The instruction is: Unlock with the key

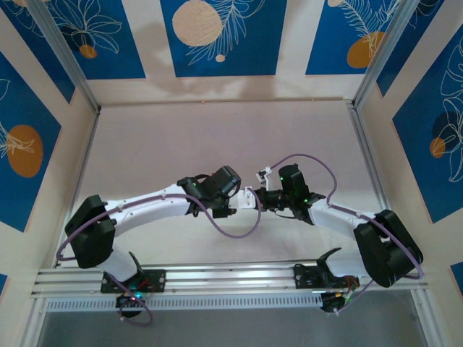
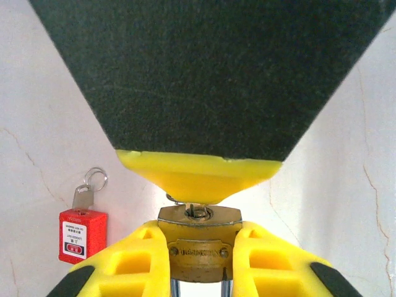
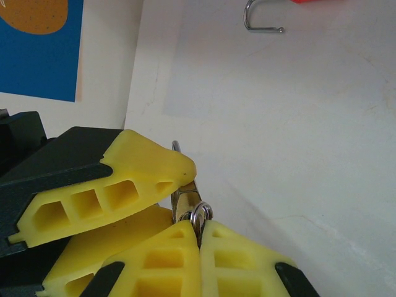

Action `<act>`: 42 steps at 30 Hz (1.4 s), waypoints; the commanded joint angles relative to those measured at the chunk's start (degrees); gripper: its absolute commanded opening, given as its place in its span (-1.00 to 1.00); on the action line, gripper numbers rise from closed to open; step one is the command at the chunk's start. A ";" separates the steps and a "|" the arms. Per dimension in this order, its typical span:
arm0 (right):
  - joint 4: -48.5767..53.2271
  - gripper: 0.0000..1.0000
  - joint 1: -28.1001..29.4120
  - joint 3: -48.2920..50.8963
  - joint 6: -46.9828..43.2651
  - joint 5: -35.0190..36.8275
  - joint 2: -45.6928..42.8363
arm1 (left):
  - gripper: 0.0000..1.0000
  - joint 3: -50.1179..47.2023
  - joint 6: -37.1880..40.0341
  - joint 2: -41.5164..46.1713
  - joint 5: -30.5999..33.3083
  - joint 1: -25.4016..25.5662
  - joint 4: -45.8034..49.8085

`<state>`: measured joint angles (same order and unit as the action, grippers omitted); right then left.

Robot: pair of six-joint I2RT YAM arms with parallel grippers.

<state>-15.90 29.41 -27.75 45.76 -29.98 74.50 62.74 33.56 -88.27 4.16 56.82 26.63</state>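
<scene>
Left hand (image 2: 199,238) clamps brass padlock (image 2: 198,255), red padlock (image 2: 82,235) beside.

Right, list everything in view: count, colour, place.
brass padlock: one, brass, clamped between the left gripper's fingers.
key: one, silver, pinched in the right gripper's tips, against the brass padlock.
red padlock: one, red, lying on the table, off to the side.
metal ring: one, silver, at the red padlock's top.
table: one, pale.
wall panels: several, blue with leaf prints, around the table.
left gripper: one, yellow fingers, shut on the brass padlock.
right gripper: one, yellow fingers, shut on the key.
</scene>
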 commanded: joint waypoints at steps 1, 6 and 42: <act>-0.39 -1.00 0.99 -0.82 0.35 0.08 1.12 | -0.87 0.47 0.62 1.32 -0.73 0.53 -5.59; -3.36 -1.00 1.48 -0.39 3.42 -0.69 2.20 | -0.88 -3.63 2.62 1.80 4.13 2.26 -14.50; 6.34 -0.43 -4.71 -0.37 2.24 -0.10 -8.04 | -0.79 -14.11 6.89 4.68 11.55 6.73 -31.16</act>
<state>-16.71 26.00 -26.37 52.60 -30.00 68.75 45.15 43.64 -83.11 19.05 63.40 -8.01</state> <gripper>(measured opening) 0.280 0.194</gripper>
